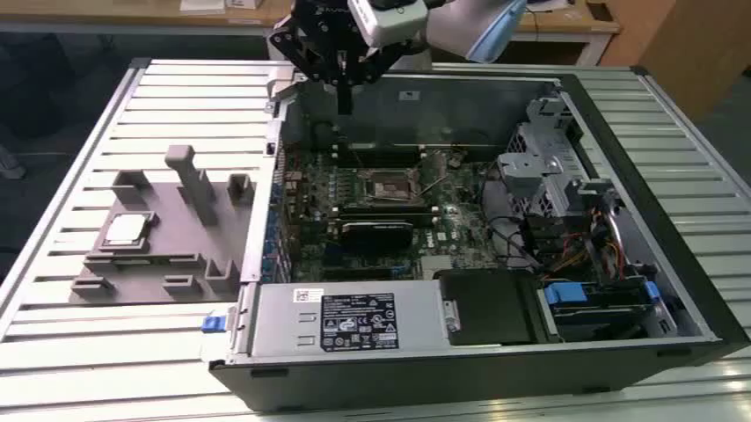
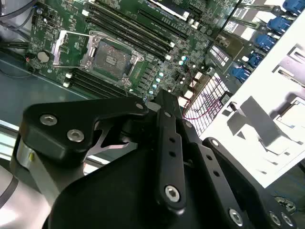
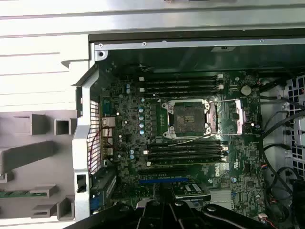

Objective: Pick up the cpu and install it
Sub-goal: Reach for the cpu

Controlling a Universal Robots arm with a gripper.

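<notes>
Silver-grey cpu (image 1: 126,230), grey tray (image 1: 164,257), green motherboard (image 3: 120,157), black computer case (image 1: 470,374), white ribbed table (image 1: 188,105)

The tool (image 1: 344,109) points straight down, jaws closed.

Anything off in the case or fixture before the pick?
Nothing stands out. The cpu sits flat in its fixture tray; the socket is empty, its load plate swung open; the gripper hangs above the case.

The gripper (image 1: 344,98) is matte black, built from flat, angular link bars (image 2: 167,143) pinned together with round silver screws (image 2: 171,192), seen up close in the second wrist view. In the exterior view a white boxy block (image 1: 393,18) is mounted at its base, and the arm (image 1: 476,31) is a rounded, pale grey-blue tube.
</notes>
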